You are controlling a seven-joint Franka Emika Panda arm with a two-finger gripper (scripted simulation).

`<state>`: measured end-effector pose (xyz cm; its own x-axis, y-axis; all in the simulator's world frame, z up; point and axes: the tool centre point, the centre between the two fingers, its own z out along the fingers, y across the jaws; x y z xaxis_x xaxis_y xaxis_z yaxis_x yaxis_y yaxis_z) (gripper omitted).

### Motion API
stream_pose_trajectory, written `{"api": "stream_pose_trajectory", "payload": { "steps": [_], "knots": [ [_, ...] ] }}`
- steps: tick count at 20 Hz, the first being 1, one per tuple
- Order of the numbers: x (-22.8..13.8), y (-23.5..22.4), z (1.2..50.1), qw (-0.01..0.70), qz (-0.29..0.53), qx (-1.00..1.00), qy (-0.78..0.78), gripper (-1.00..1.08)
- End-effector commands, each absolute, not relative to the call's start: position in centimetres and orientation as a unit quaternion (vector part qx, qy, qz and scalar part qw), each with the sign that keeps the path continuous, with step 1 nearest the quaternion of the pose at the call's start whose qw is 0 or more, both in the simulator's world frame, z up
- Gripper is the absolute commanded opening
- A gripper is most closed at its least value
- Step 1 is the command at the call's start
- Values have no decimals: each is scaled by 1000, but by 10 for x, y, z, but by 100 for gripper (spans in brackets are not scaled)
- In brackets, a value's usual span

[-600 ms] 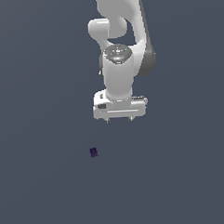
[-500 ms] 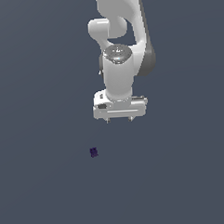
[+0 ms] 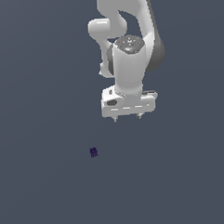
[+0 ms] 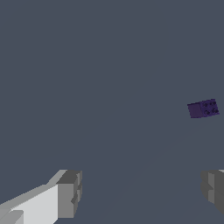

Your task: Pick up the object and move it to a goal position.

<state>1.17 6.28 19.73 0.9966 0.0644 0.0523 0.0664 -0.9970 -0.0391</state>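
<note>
The object is a tiny dark purple block (image 3: 93,152) lying on the plain grey surface, toward the exterior view's left of the arm. It also shows in the wrist view (image 4: 203,108), off to one side of the fingers. My white gripper (image 3: 127,117) hangs above the surface, up and to the exterior view's right of the block, apart from it. Its two grey fingertips (image 4: 70,193) stand wide apart with nothing between them, so it is open and empty.
The white arm (image 3: 129,48) rises behind the gripper to the frame's top. The grey surface (image 3: 43,192) spreads all round with no other object in view.
The gripper has shifted slightly toward the exterior view's right and the wrist has turned a little. The block has not moved.
</note>
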Motion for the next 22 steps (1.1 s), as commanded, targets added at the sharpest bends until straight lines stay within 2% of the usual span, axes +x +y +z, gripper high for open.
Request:
{"api": "stream_pose_trajectory", "payload": {
  "steps": [1,12,22],
  "knots": [
    [12,62,197,20,-25,-999,-33,100],
    [33,32,175,15,-21,-998,-56,100],
    [70,-42,119,5,-10,-994,-109,100]
  ]
}}
